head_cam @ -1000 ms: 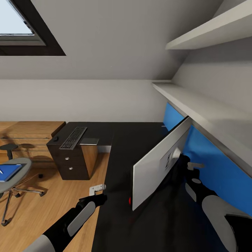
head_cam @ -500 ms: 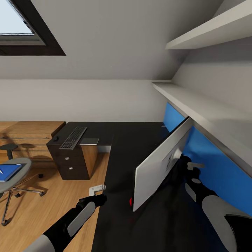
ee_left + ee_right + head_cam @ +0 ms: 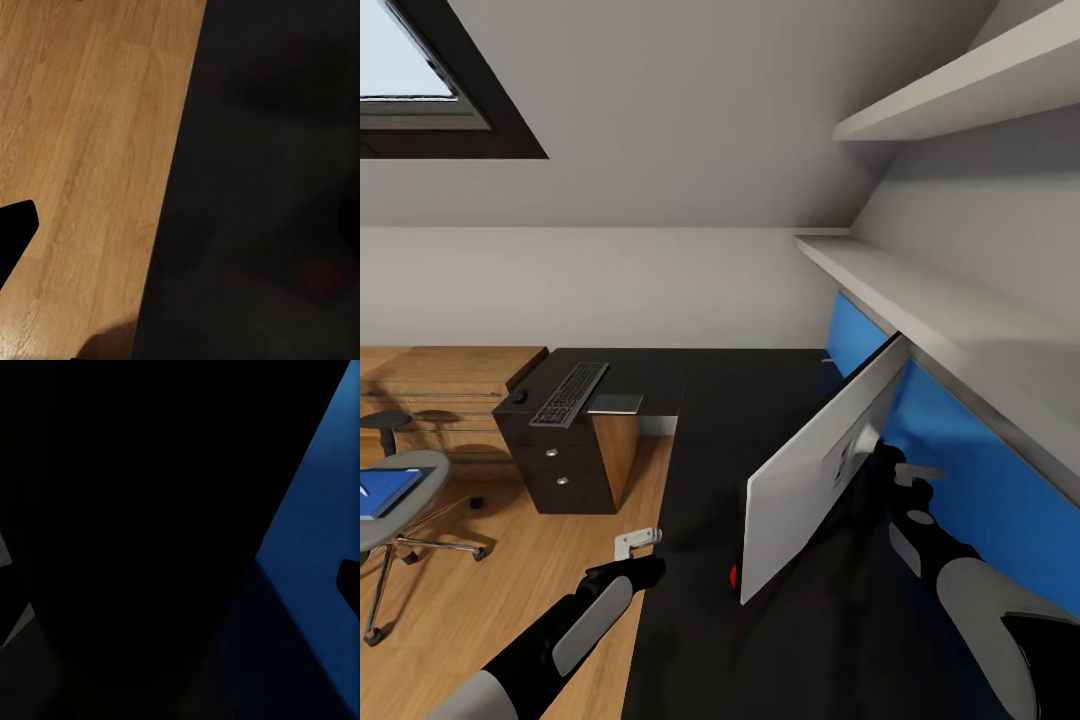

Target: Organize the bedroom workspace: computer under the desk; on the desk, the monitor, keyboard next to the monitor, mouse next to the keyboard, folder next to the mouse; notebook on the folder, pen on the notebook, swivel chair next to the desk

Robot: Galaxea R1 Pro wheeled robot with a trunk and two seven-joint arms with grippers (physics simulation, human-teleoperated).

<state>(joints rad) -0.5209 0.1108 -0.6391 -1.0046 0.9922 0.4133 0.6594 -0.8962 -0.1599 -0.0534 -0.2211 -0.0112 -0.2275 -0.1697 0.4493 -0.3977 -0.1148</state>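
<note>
Right gripper (image 3: pixel 872 462) sits behind the tilted monitor (image 3: pixel 815 470) on the desk (image 3: pixel 700 400); its grip can't be told. Left gripper (image 3: pixel 637 541) hovers with fingers apart at the desk edge.

Even daylight, soft shadows; right wrist view nearly black.

The head view looks down over the dark surface (image 3: pixel 700 600); the left wrist view hovers close above its edge (image 3: pixel 247 187) and the floor (image 3: pixel 90 112).
</note>
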